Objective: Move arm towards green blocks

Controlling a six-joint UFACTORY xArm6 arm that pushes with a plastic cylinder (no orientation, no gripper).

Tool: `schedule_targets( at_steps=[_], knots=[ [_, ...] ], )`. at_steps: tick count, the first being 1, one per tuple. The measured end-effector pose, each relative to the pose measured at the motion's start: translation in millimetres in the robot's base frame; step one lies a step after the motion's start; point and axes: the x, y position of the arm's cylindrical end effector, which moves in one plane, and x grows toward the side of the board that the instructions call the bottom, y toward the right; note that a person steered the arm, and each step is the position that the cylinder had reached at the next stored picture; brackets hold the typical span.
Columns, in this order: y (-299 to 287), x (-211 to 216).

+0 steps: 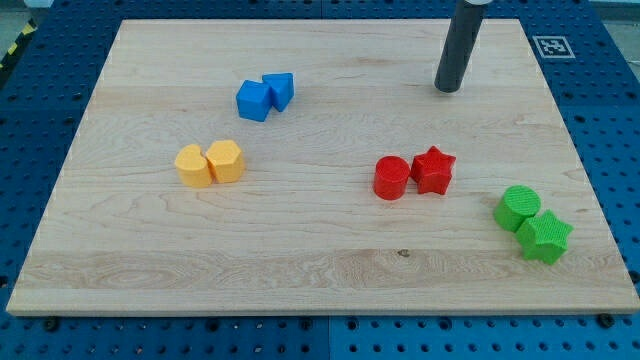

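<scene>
On the wooden board (300,250), my tip (447,89) stands well apart from both green blocks (532,224), touching none.

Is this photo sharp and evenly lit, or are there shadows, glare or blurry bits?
Camera view: soft, even light; the wooden board shows no glare. The blocks cast only faint shadows. Green blocks and my tip look sharp. The rod's top is cut off by the view's top edge.

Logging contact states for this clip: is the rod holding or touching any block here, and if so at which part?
Nothing is held. My tip stands on bare board near the view's top, apart from every block; the green cylinder and green star lie toward the view's bottom right.
</scene>
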Motion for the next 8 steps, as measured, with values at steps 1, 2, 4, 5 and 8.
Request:
schedule_targets(
  at_steps=[1, 2, 4, 5, 8],
  knots=[
    [1, 0],
    [4, 0],
    [5, 1],
    [1, 1],
    [65, 64]
  ],
)
